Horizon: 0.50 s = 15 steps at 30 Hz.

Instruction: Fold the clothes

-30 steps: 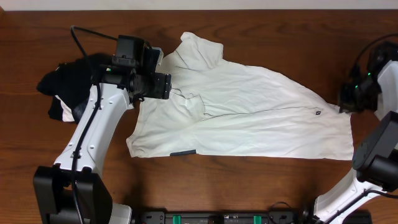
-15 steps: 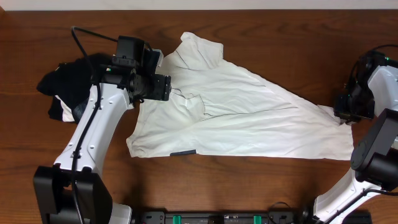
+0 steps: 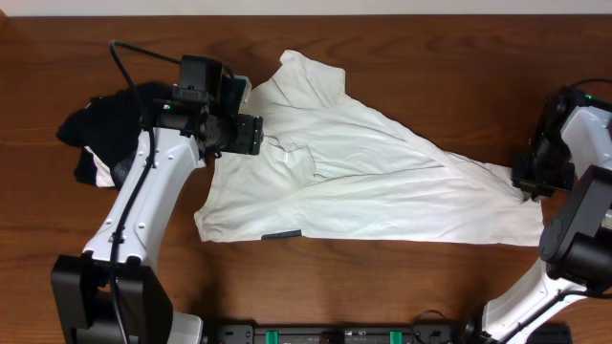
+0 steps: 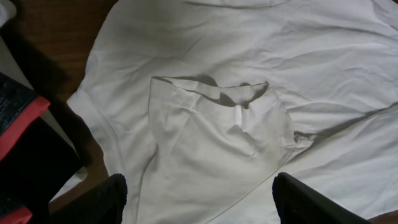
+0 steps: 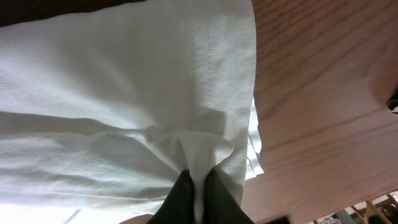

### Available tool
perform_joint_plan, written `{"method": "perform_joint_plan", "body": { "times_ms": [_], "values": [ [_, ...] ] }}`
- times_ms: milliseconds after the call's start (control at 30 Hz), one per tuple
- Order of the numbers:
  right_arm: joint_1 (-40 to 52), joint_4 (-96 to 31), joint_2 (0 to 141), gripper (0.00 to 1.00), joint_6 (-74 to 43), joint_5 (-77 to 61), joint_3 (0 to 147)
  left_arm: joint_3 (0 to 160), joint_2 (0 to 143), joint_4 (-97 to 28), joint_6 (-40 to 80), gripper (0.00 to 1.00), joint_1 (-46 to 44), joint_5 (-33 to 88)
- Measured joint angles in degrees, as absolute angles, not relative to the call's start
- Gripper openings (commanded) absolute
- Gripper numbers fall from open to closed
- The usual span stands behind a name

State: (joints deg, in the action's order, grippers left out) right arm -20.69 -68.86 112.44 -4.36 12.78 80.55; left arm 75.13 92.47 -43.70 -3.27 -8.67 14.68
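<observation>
Where the wooden surface carries the work, we find the white T-shirt spread across its middle, running from left of centre to near the right edge. It lies mostly in one layer, creased and set at a slant, and its right end is broad and blunt. We see no lettering on the upward side. The black garments with a red band sit in a heap at the left, just beside the T-shirt. They are not part of the job.

The left tool hovers over the left part of the T-shirt with its jaws wide and nothing between them. Below it a small flap of cloth, possibly a sleeve, lies doubled over the body of the garment.

The right tool is at the right end. Its jaws are narrow and clamped on a pinched ridge of white cloth near the edge, with bare wood just beside it.

We judge the task to be at an early stage. No finished fold is visible, and the one doubled flap is irregular. Remaining work: flatten and square the garment, fold the sides in, then fold it into a compact stack.
</observation>
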Motion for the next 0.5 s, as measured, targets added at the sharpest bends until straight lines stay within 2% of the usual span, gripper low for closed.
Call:
{"method": "perform_joint_plan", "body": {
  "times_ms": [200,467,500],
  "values": [
    [-20.7,-68.5,112.4,0.12,-4.7,13.4,80.6,75.1,92.5,-43.7,-3.3,0.78,-8.7,14.7],
    [-20.7,-67.9,112.4,0.09,-5.0,14.0,80.5,75.1,92.5,-39.3,-4.9,0.79,-8.7,15.2],
    [-20.7,-67.9,112.4,0.1,-5.0,14.0,80.5,75.1,92.5,-37.9,-5.2,0.82,-8.7,15.6]
  ]
}}
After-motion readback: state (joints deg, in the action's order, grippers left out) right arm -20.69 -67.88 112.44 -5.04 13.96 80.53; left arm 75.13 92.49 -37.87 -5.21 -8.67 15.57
